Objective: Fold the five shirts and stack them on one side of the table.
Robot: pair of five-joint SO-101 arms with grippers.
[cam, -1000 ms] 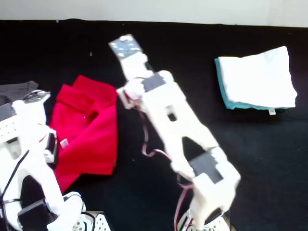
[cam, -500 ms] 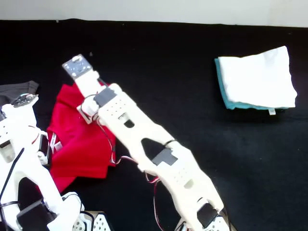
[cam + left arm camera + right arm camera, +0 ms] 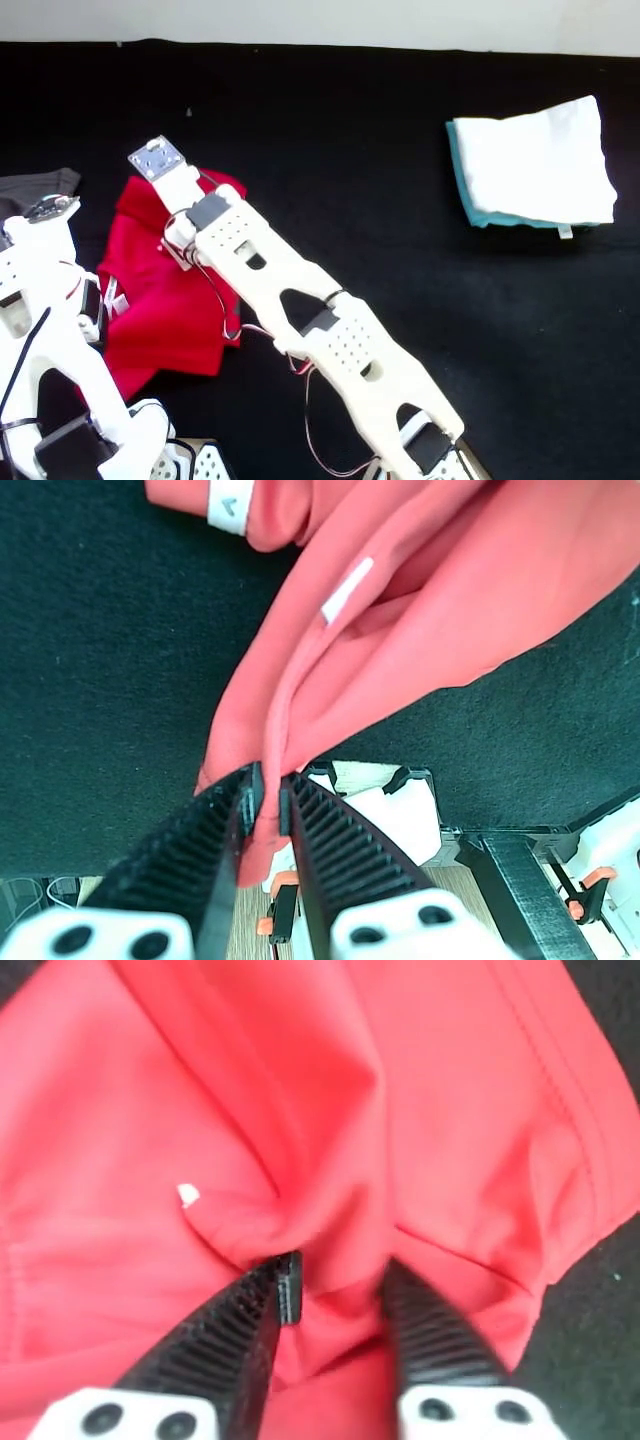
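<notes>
At the far left edge of the black surface lies a grey shirt, crumpled and partly cut off by the edge of the high view. Beside it, the left arm stands at the near left corner. In the left wrist view, the left pincer is clamped narrow on a hanging fold of the red shirt, with the cloth pinched between the two ribbed fingers. The red shirt is unfolded and rumpled on the left part of the surface, just right of the grey shirt. A white label and a small white tag show on it. The right arm extends from the near middle edge diagonally across the red shirt towards its far side. In the right wrist view, the right pincer is pressed down onto the red cloth with its jaws moderately apart and a raised ridge of fabric between them, not clamped. On the right side of the surface, well apart from both arms, a folded white shirt rests on top of a folded teal shirt. The teal edge shows along the left and near sides of the stack.
</notes>
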